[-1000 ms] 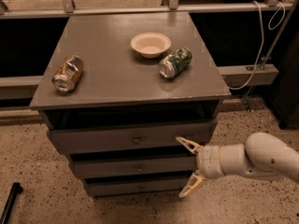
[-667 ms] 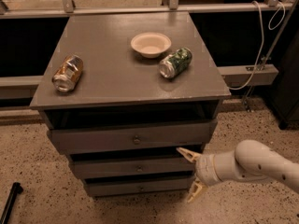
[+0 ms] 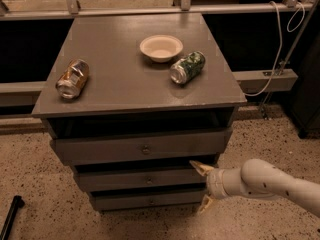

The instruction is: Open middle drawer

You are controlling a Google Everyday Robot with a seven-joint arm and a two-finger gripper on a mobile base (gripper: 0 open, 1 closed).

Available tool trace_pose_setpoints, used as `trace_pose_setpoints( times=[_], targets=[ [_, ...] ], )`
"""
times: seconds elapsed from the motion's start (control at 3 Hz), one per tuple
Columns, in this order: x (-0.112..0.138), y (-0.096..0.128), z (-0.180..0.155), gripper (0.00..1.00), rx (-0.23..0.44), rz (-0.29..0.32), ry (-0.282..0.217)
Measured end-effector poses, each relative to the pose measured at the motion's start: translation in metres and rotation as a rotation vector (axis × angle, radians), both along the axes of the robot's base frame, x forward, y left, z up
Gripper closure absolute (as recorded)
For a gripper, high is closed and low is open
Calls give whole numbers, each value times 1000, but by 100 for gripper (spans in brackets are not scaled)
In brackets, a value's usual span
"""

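Note:
The grey cabinet has three drawer fronts. The middle drawer [image 3: 140, 179] is a plain grey front with a tiny dark knob [image 3: 148, 181] at its centre, below the taller top drawer [image 3: 142, 147] and above the smallest bottom drawer [image 3: 145, 200]. My gripper [image 3: 201, 186] is at the right end of the middle drawer front, its two yellowish fingers spread open, one fingertip [image 3: 196, 165] above the front and one below. It holds nothing. The white arm [image 3: 270, 182] reaches in from the right.
On the cabinet top [image 3: 115, 79] lie a white bowl [image 3: 161, 47], a green can [image 3: 187, 67] on its side and a gold can [image 3: 73, 78] on its side. A cable [image 3: 280, 59] hangs at right. A black rod [image 3: 10, 216] lies on the speckled floor at lower left.
My gripper has moved down and slightly left, from beside the top drawer's lower edge to the right end of the middle drawer front. The drawers have not moved.

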State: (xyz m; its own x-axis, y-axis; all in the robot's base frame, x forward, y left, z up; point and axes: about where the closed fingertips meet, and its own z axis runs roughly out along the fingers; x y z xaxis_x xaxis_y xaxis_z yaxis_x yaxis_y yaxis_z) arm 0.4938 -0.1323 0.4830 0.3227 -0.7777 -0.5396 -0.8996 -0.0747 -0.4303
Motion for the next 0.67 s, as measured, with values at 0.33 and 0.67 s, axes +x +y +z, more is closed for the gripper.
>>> trace_pose_setpoints(
  times=[0.33,0.67],
  targets=[
    [26,7,-29,0,-33,32,-6],
    [43,15,-46,0,-45,51,1]
  ],
)
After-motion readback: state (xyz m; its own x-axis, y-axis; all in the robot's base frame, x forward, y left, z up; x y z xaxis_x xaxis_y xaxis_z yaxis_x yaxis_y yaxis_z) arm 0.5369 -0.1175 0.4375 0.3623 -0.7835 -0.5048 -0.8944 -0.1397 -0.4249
